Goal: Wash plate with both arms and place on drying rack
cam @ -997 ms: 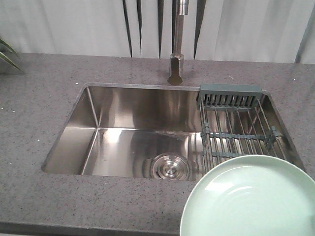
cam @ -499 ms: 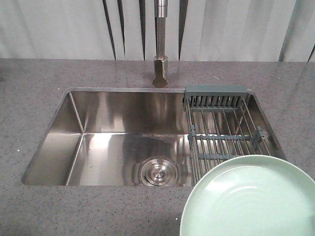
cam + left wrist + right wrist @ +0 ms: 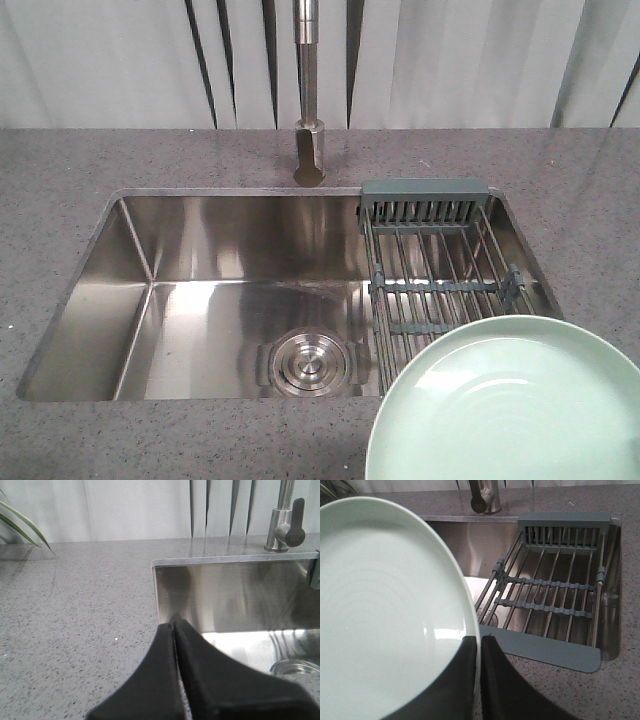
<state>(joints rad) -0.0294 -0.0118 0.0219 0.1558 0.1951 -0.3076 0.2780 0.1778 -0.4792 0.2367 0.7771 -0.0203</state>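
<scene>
- My right claw (image 3: 478, 642) is pinching the plate (image 3: 385, 605) by its rim, over the sink (image 3: 200, 230)'s near-right corner.
- My left claw (image 3: 174, 627) is hanging pressed together and empty at the sink's left edge.
- I'm judging this as the pre-wash step.
- Next I'm needing the plate under the faucet (image 3: 308, 150) at the sink's back, with the left claw helping.

Front view: you look from high up, tilted down into the sink (image 3: 250, 230), facing the faucet (image 3: 309, 150) and the back wall. Mid distance; plate (image 3: 510, 410) sits close at lower right.
Left wrist: you sit low over the counter (image 3: 75, 605), looking along the left gripper (image 3: 174, 625) at the sink's left corner. Very near.
Right wrist: you look down past the right gripper (image 3: 479, 641); plate fills the left, drying rack (image 3: 550, 595) beyond. Near.
Shared, all three: faucet, sink.
Shared, front + right wrist: plate, drying rack.
Shared, front + left wrist: drain (image 3: 303, 364), edge only in the wrist view.
</scene>
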